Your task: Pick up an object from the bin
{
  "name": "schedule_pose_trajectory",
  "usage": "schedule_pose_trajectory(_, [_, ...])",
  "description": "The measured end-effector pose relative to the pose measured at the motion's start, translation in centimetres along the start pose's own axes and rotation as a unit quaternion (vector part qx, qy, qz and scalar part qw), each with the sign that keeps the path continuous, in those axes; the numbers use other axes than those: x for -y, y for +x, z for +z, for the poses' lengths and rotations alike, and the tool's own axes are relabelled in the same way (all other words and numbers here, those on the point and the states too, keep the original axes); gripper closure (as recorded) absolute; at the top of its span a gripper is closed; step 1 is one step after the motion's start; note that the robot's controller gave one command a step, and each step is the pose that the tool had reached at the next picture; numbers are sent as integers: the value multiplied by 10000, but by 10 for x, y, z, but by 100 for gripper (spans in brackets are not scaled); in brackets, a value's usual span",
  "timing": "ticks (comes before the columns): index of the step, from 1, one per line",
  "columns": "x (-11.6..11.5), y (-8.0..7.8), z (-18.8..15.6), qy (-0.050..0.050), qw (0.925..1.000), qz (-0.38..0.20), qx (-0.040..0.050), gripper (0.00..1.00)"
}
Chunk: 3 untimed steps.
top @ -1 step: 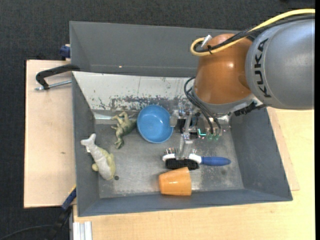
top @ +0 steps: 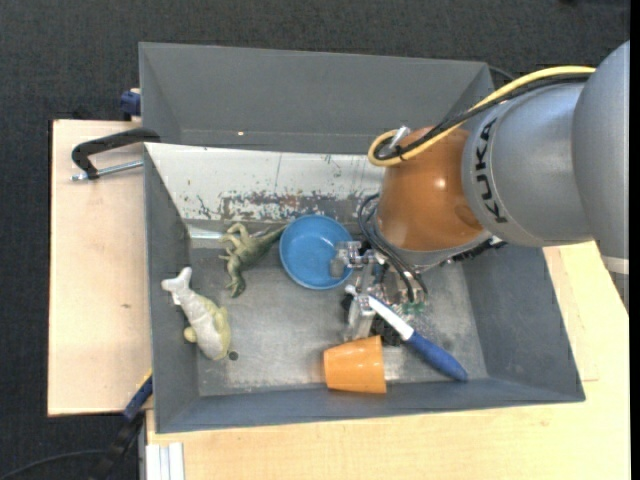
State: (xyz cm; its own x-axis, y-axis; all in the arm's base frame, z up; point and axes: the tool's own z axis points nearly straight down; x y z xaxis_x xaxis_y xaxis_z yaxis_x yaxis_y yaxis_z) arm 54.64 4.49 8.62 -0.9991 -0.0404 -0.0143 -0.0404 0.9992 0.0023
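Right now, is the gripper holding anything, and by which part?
Cannot tell. The gripper sits low beside the blue bowl, at the white end of the blue-handled tool; no hold is visible.

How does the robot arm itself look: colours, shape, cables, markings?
The arm is thick, rounded and silver-grey, with black KUKA lettering. A glossy orange cover caps its wrist, a yellow cable loops over it, and the gripper is small bare metal.
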Motion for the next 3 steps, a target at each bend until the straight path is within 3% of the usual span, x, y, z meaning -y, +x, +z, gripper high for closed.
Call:
schedule_pose_trajectory(1, [1,-15,-15,5,9995,-322,-27,0])
schedule_pose_trajectory(2, [-5,-13,-15,3,9999,159,-46,0])
schedule_pose_trajectory(3, [0,-10,16,8,9914,1308,-66,0])
